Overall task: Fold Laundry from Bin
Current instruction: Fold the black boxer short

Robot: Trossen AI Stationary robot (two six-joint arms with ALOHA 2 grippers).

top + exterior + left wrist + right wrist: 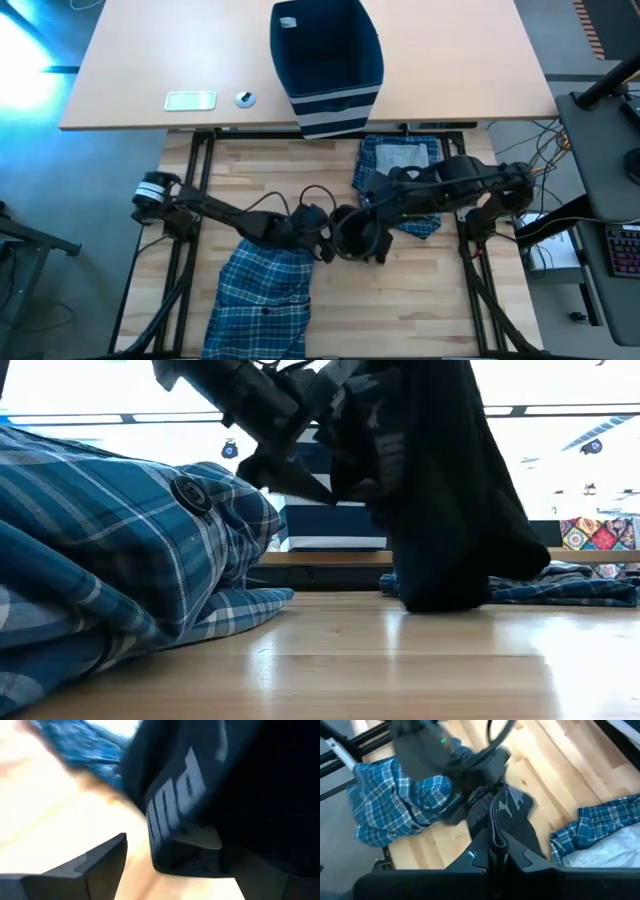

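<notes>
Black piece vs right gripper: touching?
Touching. The right wrist view shows the right gripper shut on a folded edge of the black piece, with the cloth pinched between its fingers and no gap.

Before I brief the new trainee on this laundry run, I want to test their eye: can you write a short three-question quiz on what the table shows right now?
1. True or false: the right gripper is shut on the black garment.
2. Which arm's gripper stands open beside that garment: A) left B) right?
3. Fill in: the striped bin sits on the ____ table, not the wooden one.

Key
1. True; the garment hangs from it above the wooden table.
2. A; the left gripper has its fingers spread.
3. Tan table, behind the plaid garments.
</notes>
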